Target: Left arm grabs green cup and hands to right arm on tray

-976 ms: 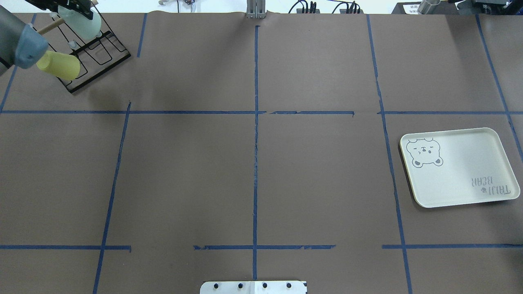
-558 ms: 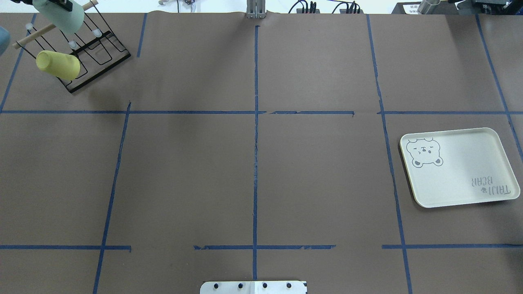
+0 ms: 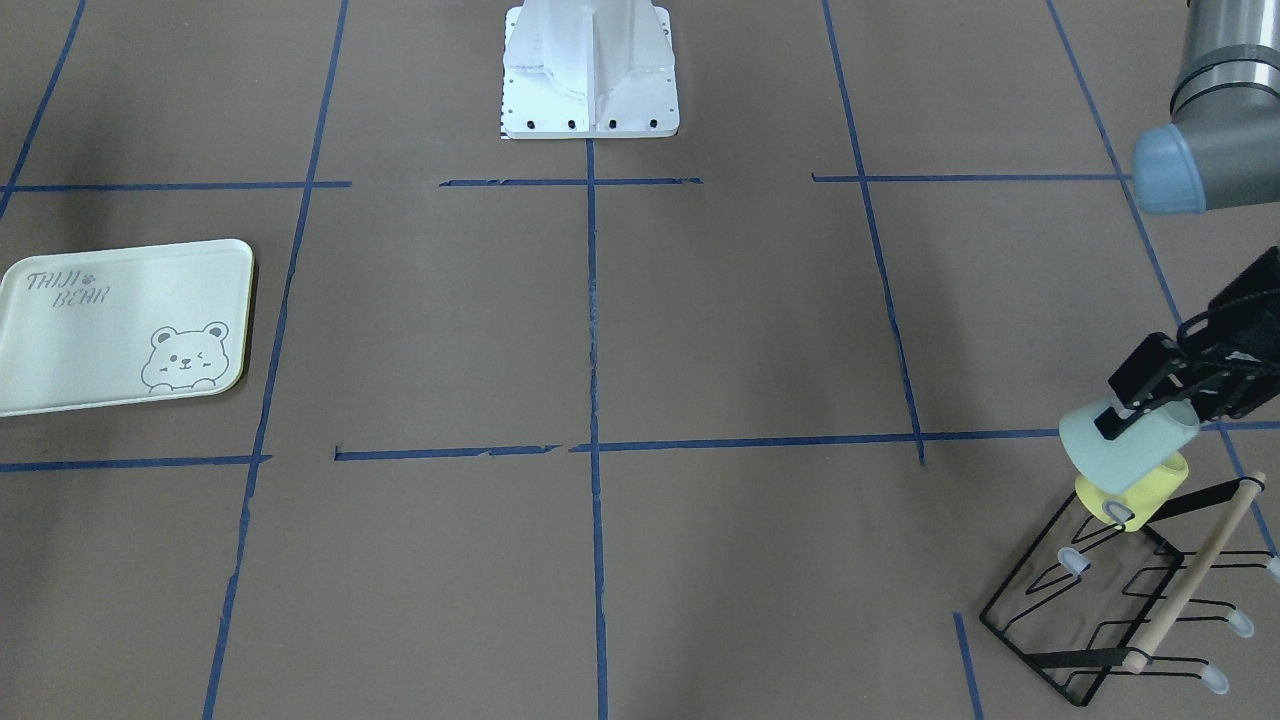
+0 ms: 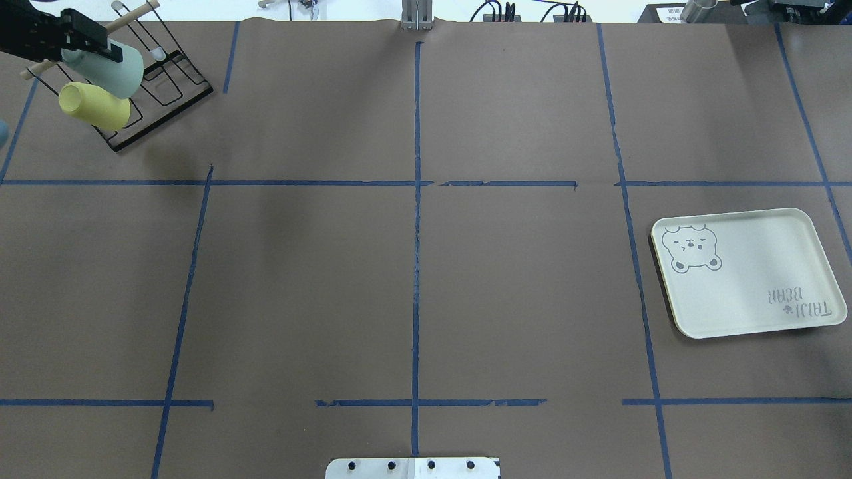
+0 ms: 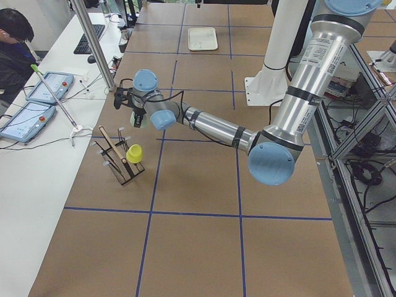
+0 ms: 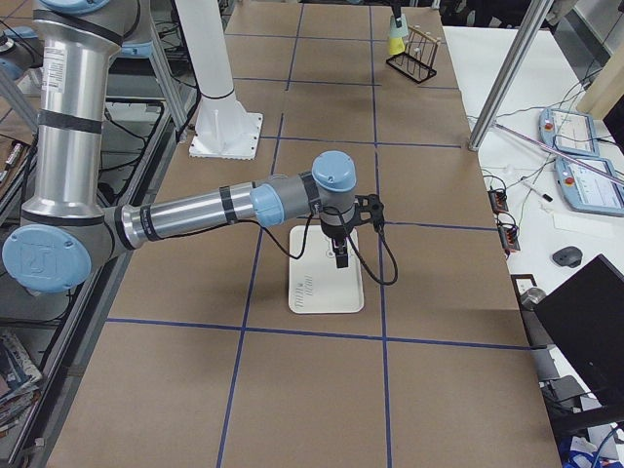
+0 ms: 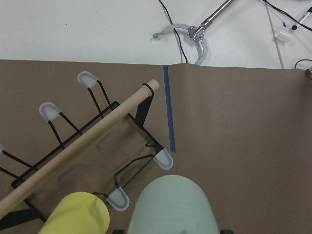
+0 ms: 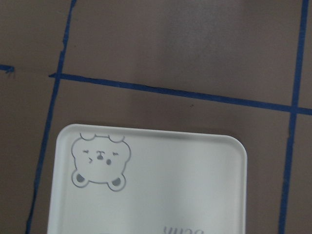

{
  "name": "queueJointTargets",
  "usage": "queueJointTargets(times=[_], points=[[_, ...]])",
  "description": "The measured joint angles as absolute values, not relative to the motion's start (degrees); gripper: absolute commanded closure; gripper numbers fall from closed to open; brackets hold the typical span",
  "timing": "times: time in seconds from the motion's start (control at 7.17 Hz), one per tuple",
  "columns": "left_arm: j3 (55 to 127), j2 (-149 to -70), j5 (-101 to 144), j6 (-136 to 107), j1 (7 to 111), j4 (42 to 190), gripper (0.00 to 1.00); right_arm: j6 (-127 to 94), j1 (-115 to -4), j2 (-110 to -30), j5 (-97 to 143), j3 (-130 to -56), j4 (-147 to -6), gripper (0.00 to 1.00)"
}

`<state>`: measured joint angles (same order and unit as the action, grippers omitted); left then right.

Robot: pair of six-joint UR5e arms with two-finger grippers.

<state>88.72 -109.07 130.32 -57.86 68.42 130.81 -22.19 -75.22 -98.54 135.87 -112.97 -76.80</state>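
My left gripper [image 4: 92,58] is shut on the green cup [image 4: 110,68], a pale mint tumbler held on its side above the rack at the table's far left corner. The gripper [image 3: 1135,425] and cup [image 3: 1130,450] also show in the front view. In the left wrist view the cup [image 7: 173,207] fills the bottom edge. The tray [image 4: 752,273], with its bear drawing, lies flat at the right; it also shows in the front view [image 3: 110,330] and the right wrist view [image 8: 156,190]. My right gripper [image 6: 337,255] hovers over the tray; I cannot tell whether it is open or shut.
A black wire drying rack [image 4: 160,86] with a wooden bar stands at the far left corner. A pale yellow cup [image 4: 93,106] sits on one of its prongs, just below the green cup. The rack's capped prongs [image 7: 48,111] stick up near the held cup.
My left gripper has carried the green cup off the rack, first left, then back toward the robot, over the yellow cup. The left arm's elbow has left the overhead view.
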Motion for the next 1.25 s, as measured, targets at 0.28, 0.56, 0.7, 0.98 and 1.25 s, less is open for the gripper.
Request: queueJointTargets(times=[0.28,0.56,0.7,0.98,1.25], points=[[89.0,-106.0,127.5,-73.2,63.2,145.2,0.68,-41.8,-67.2,-98.2,135.6,-112.8,-60.4,0.00],[89.5,-104.5,124.6,-87.7,57.8,157.4,0.68,-60.9,-59.2,-96.2,133.2,-112.7,-45.8,0.00],[90.8,-104.3,122.5,-94.4,54.7,161.4,0.68,-70.2,-53.6,-94.5,128.8,-112.7,-38.6,0.00],[94.6,-104.2,118.6,-105.5,48.2,165.4,0.68,-85.8,-42.2,-91.4,119.0,-112.6,-24.9,0.00],[95.7,-104.5,116.5,-112.3,43.3,172.8,0.68,-96.2,-36.1,-87.7,114.7,-111.2,-12.9,0.00]])
